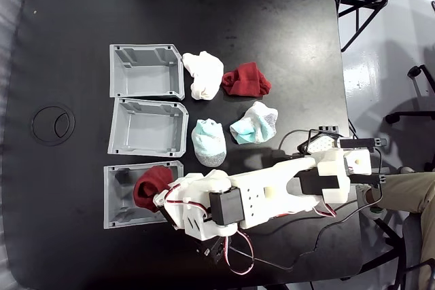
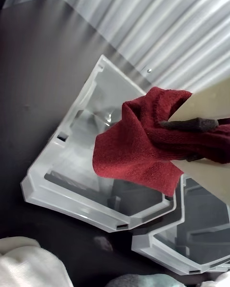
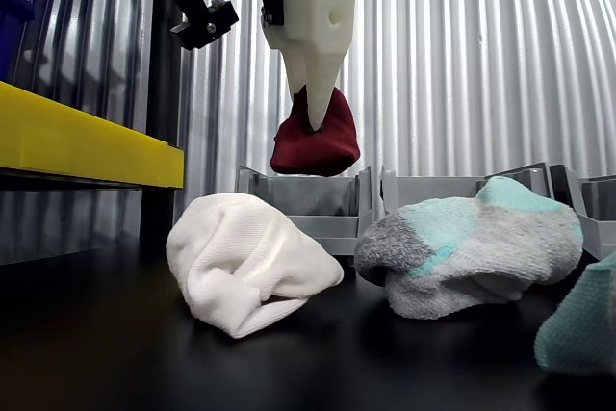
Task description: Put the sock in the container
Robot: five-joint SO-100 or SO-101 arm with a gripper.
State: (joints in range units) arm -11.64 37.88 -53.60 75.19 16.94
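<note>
Gripping a red sock [image 1: 151, 190], the closed claw [image 1: 162, 198] hangs apparently above a container [image 1: 117, 195] on the black table [image 1: 68, 45].

The tool [image 1: 162, 198] holds a red sock [image 1: 151, 187] over the lowest container [image 1: 122, 195].

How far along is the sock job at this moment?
Done: the red sock is picked up, clamped in the gripper. In hand: it hangs above the bottom bin in the fixed view, not yet inside. Left: open the jaws and drop it.
</note>
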